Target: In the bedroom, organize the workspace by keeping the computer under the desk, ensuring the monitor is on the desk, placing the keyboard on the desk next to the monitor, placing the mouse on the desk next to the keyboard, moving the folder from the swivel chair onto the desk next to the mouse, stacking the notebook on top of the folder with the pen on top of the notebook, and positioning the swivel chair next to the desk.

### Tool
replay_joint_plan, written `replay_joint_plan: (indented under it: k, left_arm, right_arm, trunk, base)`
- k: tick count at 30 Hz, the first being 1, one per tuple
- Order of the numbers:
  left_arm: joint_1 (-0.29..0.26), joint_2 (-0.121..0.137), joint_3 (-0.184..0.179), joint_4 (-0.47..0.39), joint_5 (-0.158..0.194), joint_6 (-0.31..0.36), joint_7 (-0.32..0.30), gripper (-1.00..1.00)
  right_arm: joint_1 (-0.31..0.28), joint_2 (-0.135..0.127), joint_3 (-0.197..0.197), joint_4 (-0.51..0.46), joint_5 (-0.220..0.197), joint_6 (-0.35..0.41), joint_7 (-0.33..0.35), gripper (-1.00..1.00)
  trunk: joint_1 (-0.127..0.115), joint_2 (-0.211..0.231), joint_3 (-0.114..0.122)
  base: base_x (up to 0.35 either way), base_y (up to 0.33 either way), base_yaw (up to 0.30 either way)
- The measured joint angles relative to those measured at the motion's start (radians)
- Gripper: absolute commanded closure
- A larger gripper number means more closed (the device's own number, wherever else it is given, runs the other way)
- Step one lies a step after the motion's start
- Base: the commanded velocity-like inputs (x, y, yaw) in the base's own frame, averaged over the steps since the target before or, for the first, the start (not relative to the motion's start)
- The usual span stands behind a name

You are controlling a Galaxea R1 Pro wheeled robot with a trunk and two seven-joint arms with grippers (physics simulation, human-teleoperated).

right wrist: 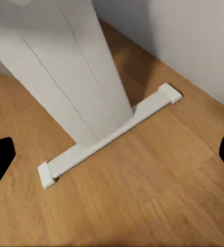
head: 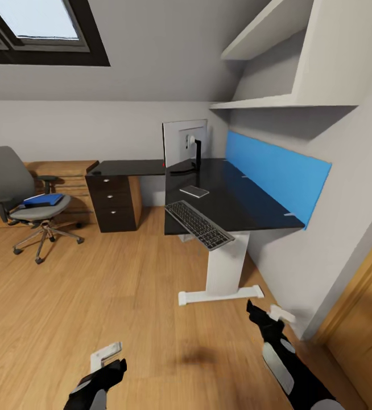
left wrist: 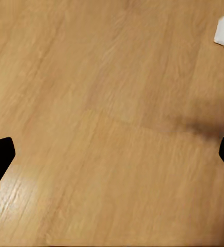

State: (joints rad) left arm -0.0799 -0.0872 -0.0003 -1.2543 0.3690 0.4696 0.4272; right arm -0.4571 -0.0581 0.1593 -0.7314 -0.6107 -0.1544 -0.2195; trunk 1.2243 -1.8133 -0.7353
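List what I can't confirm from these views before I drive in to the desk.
- Computer: none to be seen under the desk in the head view.
- Small flat item near the monitor: too small to identify.
- Folder on the swivel chair: too far to tell if anything lies on it.
- Keyboard: overhangs the desk edge; support unclear.

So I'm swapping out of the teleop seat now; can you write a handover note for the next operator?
Left gripper and right gripper: open, empty, well above the floor.
Done: monitor and keyboard on the desk, keyboard overhanging the front edge; a small flat item lies between them.
Left: folder on the swivel chair, away from the desk; then the rest.
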Motion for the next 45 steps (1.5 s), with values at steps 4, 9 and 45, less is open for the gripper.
replay_joint_plan:
  k: [4, 9, 45]
  left_arm:
    - [-0.019, -0.052, -0.070, -0.200, 0.000, 0.126, 0.004, -1.00]
    - [-0.065, -0.061, -0.091, -0.242, 0.000, 0.152, 0.002, -1.00]
    - [-0.076, -0.004, -0.084, -0.170, 0.000, 0.150, 0.002, -1.00]
  right_arm:
    - [-0.008, -0.006, -0.004, -0.204, -0.203, 0.195, 0.008, -1.00]
    - [-0.010, -0.021, -0.100, -0.356, -0.430, 0.417, 0.011, -1.00]
    - [-0.001, -0.006, -0.190, -0.396, -0.616, 0.650, 0.160, -1.00]
  trunk:
    - [0.015, -0.028, -0.013]
    - [0.035, -0.063, -0.028]
    - [0.061, -0.112, -0.050]
  base:
    - [0.000, 0.000, 0.000]
    - [0.000, 0.000, 0.000]
    - [0.120, 0.000, 0.000]
